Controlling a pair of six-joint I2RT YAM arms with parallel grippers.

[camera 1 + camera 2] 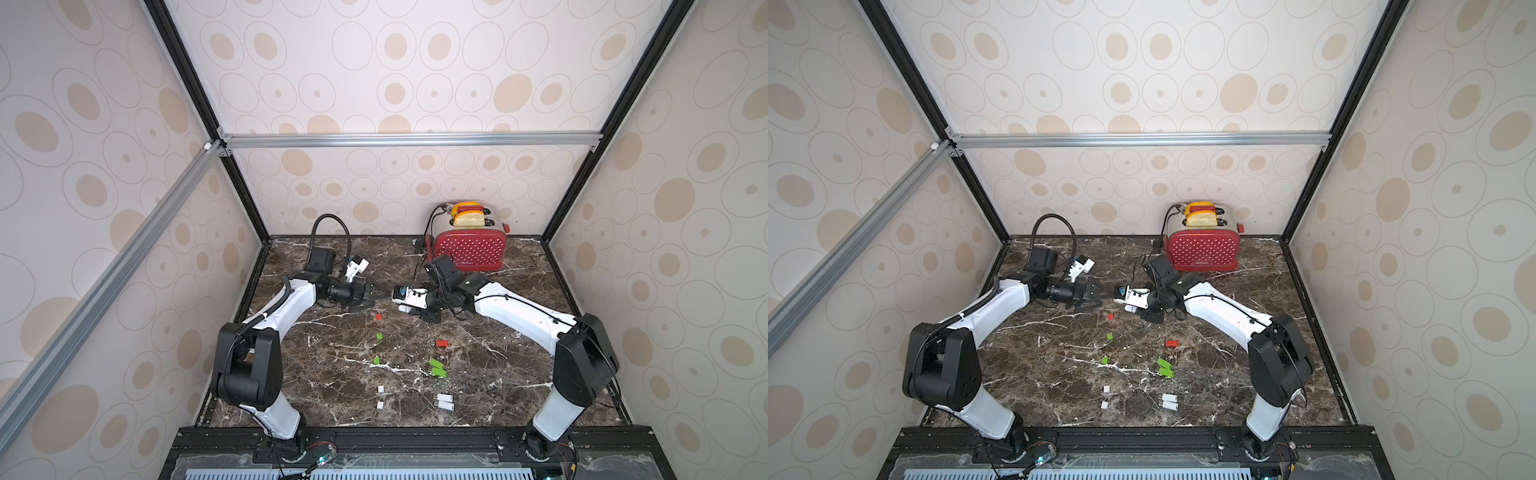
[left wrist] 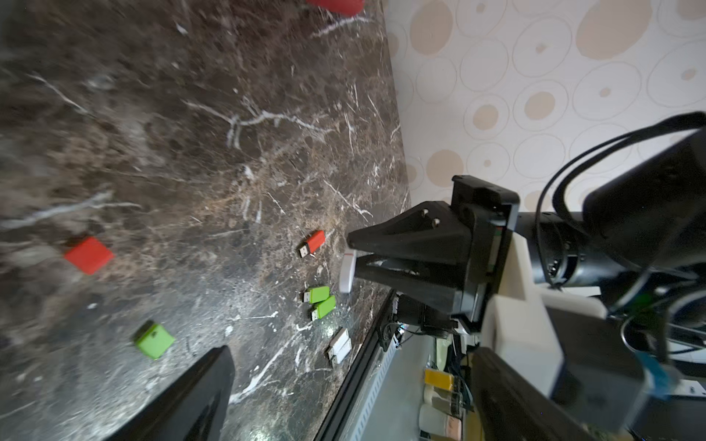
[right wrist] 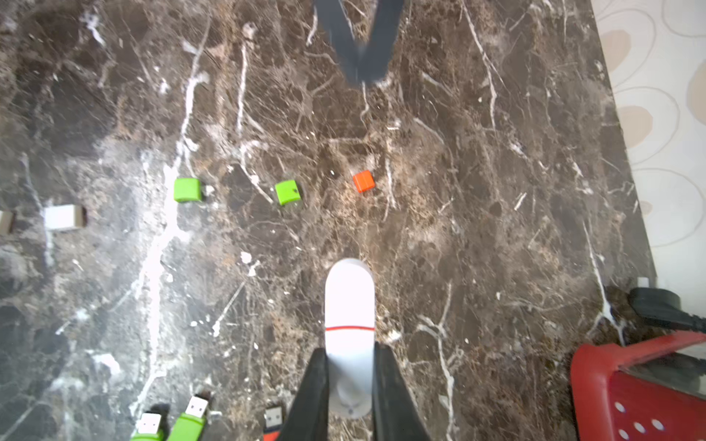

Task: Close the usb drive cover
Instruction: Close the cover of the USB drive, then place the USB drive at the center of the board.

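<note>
Right wrist view: right claw (image 3: 349, 349) grips the drive (image 3: 350, 332) by its tail (cap (image 3: 349, 290) seemingly on), long axis aimed at the left claw (image 1: 381, 300), open and empty just ahead.

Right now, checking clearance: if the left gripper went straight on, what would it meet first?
Probably the white USB drive held in the right gripper, directly facing the open left gripper; exact depth is unclear.

Bright even light, table (image 2: 244, 305) glare, blurred wrist-view edges
</note>
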